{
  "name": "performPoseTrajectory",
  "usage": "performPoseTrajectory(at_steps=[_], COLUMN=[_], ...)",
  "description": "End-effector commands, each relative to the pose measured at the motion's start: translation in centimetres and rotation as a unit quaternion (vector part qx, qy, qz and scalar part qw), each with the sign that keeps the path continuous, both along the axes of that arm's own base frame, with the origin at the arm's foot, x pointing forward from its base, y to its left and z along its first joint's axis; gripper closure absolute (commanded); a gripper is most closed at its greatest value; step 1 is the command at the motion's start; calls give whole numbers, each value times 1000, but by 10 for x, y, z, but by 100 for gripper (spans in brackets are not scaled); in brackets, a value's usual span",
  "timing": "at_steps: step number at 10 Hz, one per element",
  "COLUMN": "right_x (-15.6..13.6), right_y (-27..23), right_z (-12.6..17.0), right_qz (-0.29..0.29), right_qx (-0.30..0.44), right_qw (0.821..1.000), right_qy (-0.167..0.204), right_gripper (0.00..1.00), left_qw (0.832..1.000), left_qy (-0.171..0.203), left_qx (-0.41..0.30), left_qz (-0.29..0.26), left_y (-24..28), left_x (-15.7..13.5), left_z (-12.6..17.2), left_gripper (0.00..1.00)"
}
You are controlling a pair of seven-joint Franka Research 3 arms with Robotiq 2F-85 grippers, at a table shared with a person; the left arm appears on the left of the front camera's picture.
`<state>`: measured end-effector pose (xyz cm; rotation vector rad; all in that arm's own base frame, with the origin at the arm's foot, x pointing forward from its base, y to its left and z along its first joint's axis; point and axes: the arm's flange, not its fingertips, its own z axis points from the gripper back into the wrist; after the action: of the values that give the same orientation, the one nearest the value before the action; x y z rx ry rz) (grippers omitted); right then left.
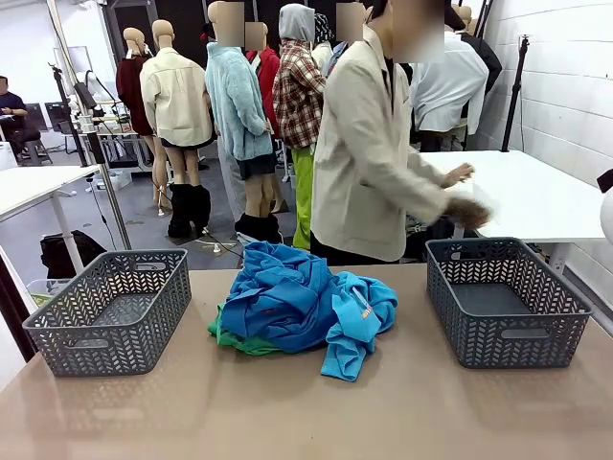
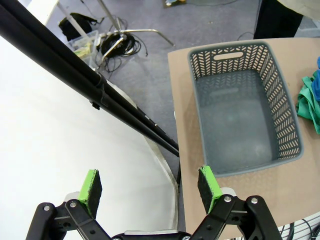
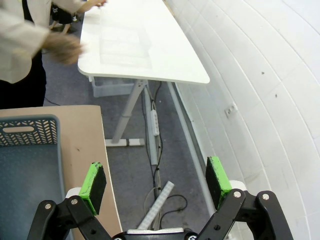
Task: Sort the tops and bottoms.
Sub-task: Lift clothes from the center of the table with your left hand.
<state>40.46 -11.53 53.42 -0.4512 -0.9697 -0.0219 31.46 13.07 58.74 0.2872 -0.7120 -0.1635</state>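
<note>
The left gripper (image 2: 149, 186) is seen with its jaws spread wide and nothing between them, hung at the outer edge of the brown table (image 1: 287, 412), just off the short end of the left basket (image 2: 286, 120). The right gripper (image 3: 156, 177) is likewise held wide and empty, over the floor strip between the table's edge and a white wall, beside the right basket (image 3: 25, 136).

A broad bare strip of tabletop is left along the near edge. At mid-table, well apart from both baskets, the tops (image 1: 287, 292) are heaped in a crumpled blue pile whose long axis is laid left to right; a sky-blue piece (image 1: 356, 331) is trailed toward the near edge on the right. The bottoms (image 1: 235, 340) are mostly buried, with green shown only at the pile's near-left edge.

Beyond the far edge a person (image 1: 369, 144) is turned toward a white table (image 1: 546, 196), with one hand (image 1: 467, 211) over it.
</note>
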Motion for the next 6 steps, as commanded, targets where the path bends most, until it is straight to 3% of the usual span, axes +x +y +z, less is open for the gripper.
performPoseTrajectory(at_steps=[1,6], right_x=[0,0], right_y=[1,1], right_z=[0,0], right_qz=[1,1], right_qx=[-2,-2], right_qw=[1000,1000], right_qy=[6,6], right_gripper=[0,0], left_qw=[1000,1000], left_qy=[-6,-6], left_qx=[4,4], left_qz=[10,10], left_y=[0,0], left_x=[1,1], left_z=[-2,-2], left_gripper=[0,0])
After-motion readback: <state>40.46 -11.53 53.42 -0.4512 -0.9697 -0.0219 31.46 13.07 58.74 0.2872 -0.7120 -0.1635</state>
